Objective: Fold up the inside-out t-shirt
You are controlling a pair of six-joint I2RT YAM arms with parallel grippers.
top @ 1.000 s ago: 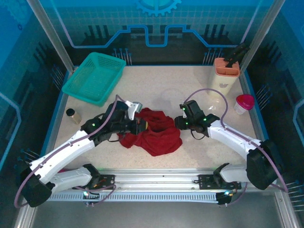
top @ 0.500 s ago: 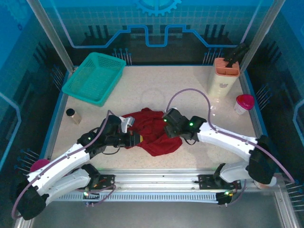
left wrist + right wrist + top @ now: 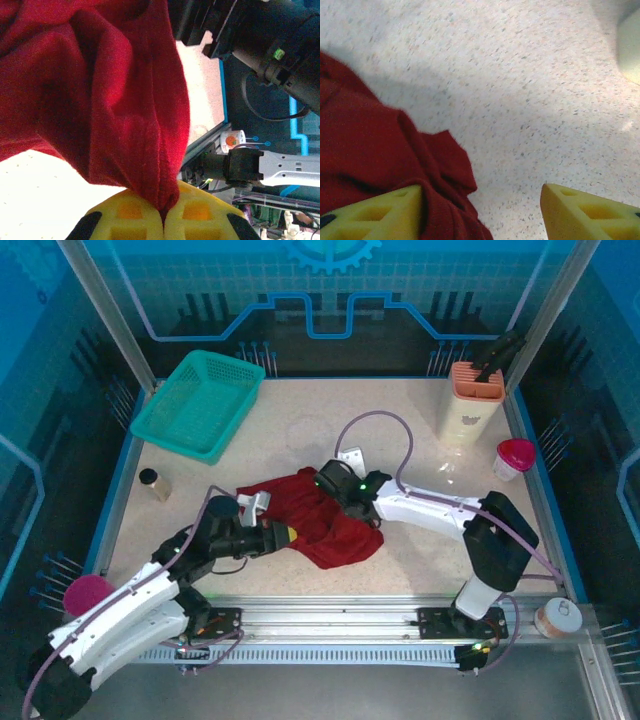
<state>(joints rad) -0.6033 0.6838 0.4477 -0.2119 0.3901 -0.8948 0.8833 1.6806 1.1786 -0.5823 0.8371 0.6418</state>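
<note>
The inside-out t-shirt lies crumpled near the middle of the desk (toward the front). The left jaws pinch a fold of it; the right jaws stand apart at its far edge.

Speckled surface with teal basket at far left and small jar nearer on the left. Orange holder at far right; pink-lidded cup just nearer.

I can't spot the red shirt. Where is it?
Top view: the shirt lies crumpled near the table's front middle, pinched by the left gripper, the right gripper open over its far edge.
</note>
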